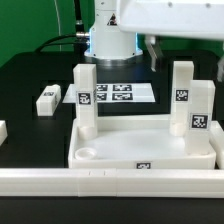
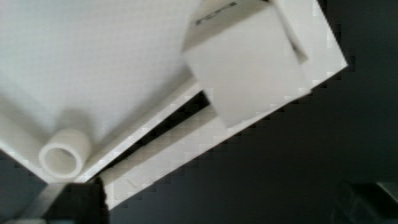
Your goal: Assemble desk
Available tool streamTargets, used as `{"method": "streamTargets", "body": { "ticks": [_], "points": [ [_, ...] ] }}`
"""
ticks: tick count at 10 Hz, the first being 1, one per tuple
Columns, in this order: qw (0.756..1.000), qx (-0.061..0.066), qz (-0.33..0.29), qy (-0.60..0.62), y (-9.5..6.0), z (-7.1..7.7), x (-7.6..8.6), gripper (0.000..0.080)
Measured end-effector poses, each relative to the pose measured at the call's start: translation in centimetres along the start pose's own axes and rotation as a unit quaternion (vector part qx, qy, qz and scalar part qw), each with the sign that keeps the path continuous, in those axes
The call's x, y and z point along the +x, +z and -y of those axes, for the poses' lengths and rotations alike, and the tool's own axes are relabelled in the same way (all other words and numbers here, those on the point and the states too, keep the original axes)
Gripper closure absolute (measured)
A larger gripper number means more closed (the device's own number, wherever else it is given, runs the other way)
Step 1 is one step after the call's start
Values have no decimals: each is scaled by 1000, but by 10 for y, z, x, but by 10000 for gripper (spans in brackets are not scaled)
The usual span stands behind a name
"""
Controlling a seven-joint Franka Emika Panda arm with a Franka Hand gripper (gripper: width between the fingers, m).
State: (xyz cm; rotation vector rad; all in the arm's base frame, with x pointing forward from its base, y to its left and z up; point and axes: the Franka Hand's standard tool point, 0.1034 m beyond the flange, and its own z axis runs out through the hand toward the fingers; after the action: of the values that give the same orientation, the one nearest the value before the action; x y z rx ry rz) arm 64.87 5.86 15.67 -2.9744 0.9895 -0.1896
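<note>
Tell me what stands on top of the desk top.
Three white legs stand upright on the desk top: one at the exterior view's left, two at its right. Whether they are screwed in is hidden at their bases.

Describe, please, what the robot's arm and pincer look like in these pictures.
In the exterior view the arm is smooth white, with rounded casings and a bluish glow low on its base. The pincer has a boxy white body and thin dark fingers. A black cable runs to the arm's base; no lettering can be made out. The wrist view shows only blurred dark edges of it.
</note>
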Motion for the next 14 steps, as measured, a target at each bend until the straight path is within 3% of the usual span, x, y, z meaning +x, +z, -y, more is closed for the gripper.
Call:
{"method": "streamTargets", "body": {
  "ticks": [2, 3, 4, 5, 9, 10, 12, 14],
  "points": [
    [999, 3, 3, -40, -15, -39, 13, 153],
    [998, -2, 2, -60, -13, -64, 25, 153],
    [998, -7, -4, -64, -4, -78, 34, 151],
    [998, -10, -6, -65, 2, -79, 34, 151],
    [997, -10, -6, -76, 3, -79, 34, 151],
    [990, -10, -7, -140, 5, -98, 38, 151],
    [983, -14, -3, -185, 7, -165, 55, 151],
    [983, -16, 8, -185, 21, -213, 68, 151]
  ]
}}
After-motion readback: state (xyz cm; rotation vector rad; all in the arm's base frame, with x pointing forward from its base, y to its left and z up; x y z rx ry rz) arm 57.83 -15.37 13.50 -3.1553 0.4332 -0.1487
